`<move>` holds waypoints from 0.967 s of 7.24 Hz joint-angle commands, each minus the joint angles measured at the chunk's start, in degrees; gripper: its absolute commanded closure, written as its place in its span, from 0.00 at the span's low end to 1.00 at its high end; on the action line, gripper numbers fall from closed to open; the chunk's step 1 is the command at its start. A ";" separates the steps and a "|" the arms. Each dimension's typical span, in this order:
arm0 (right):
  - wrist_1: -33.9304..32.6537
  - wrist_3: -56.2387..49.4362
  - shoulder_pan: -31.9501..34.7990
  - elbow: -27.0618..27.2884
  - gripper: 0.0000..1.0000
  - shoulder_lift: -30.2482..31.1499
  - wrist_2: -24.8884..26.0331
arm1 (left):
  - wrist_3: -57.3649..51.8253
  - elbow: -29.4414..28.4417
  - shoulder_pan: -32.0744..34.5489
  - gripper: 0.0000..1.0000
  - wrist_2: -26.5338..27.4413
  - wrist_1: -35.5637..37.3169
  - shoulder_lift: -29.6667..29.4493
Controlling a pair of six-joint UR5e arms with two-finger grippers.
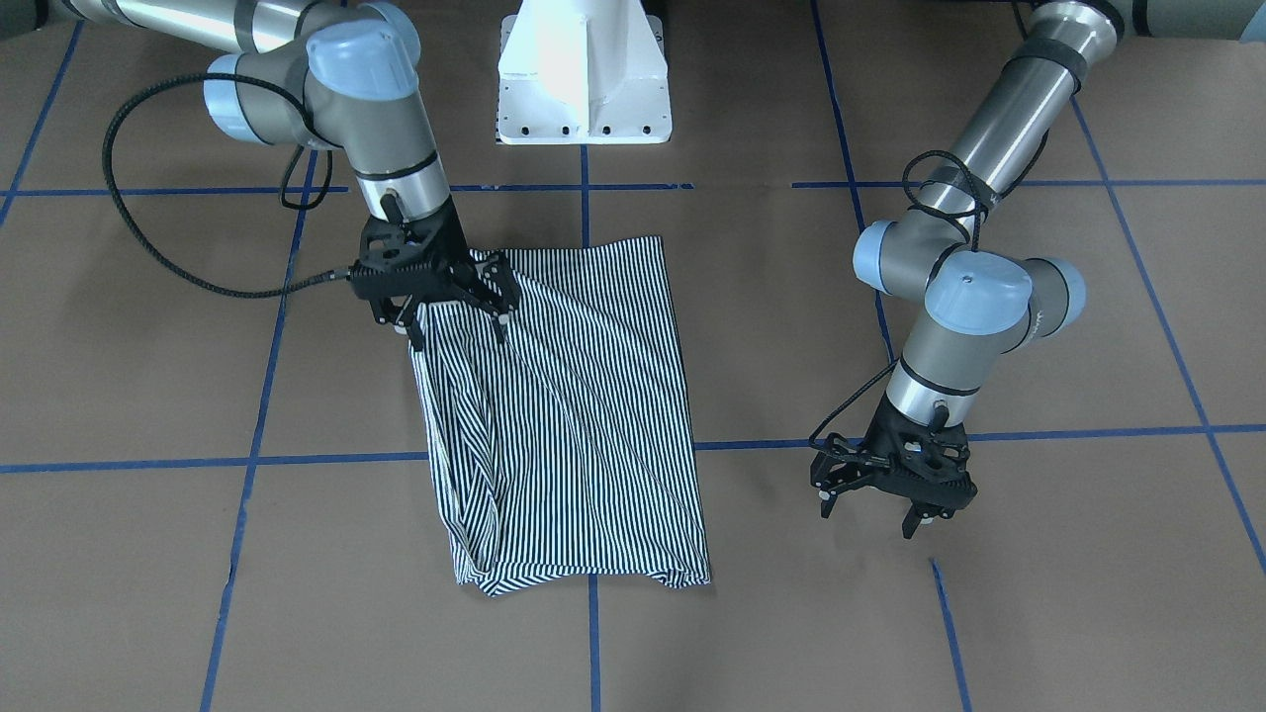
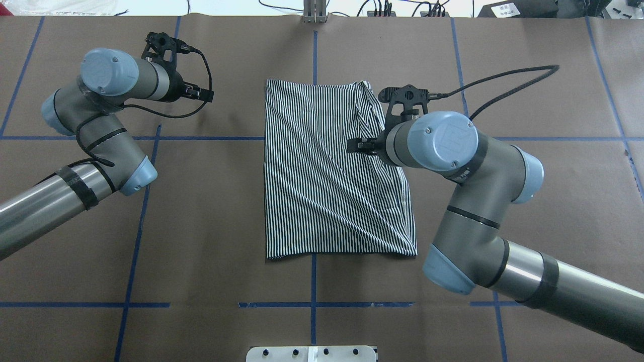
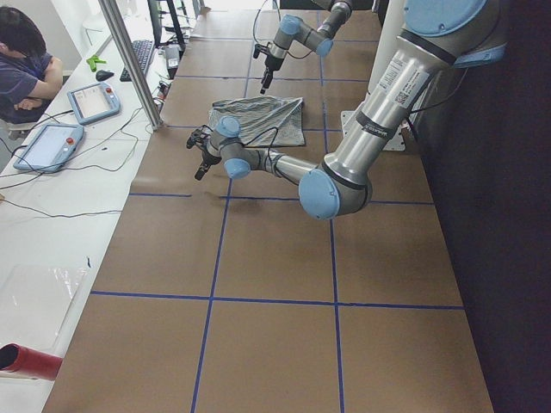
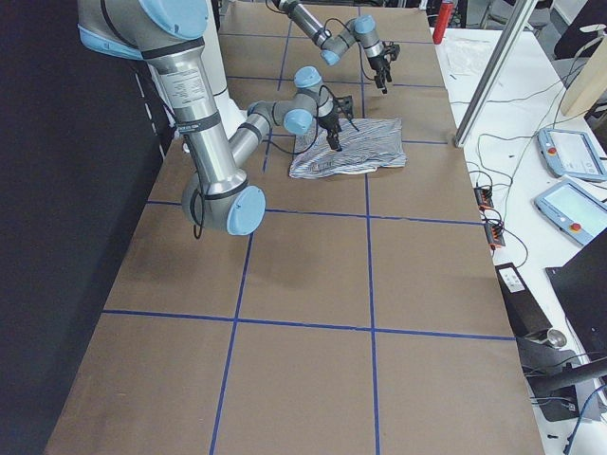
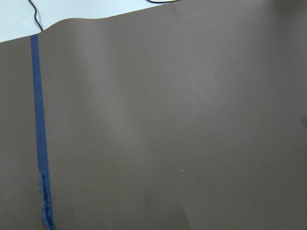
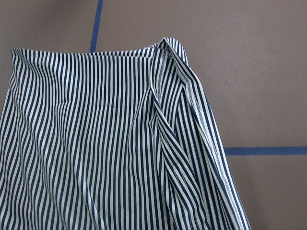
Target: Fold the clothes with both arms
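Lying folded on brown table point(image 1: 989, 613): striped shirt point(image 1: 584, 415).

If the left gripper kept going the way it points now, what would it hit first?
Probably the bare brown table paper directly below the left gripper; the striped shirt lies well aside.

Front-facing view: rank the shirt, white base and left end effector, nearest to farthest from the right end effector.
1. Shirt: right below the right end effector, at its upper-left corner.
2. White base: top centre.
3. Left end effector: lower right, beyond the shirt.
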State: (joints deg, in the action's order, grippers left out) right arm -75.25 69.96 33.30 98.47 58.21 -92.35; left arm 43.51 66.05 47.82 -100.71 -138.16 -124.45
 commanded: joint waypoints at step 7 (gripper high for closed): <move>0.20 -1.41 6.26 -20.06 0.34 -12.15 -6.70 | 1.76 0.31 0.08 0.00 -4.14 -11.22 3.33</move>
State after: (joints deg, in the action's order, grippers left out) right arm -75.08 68.54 39.63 80.06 46.47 -98.68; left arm 45.34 66.27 47.89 -104.89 -145.74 -122.62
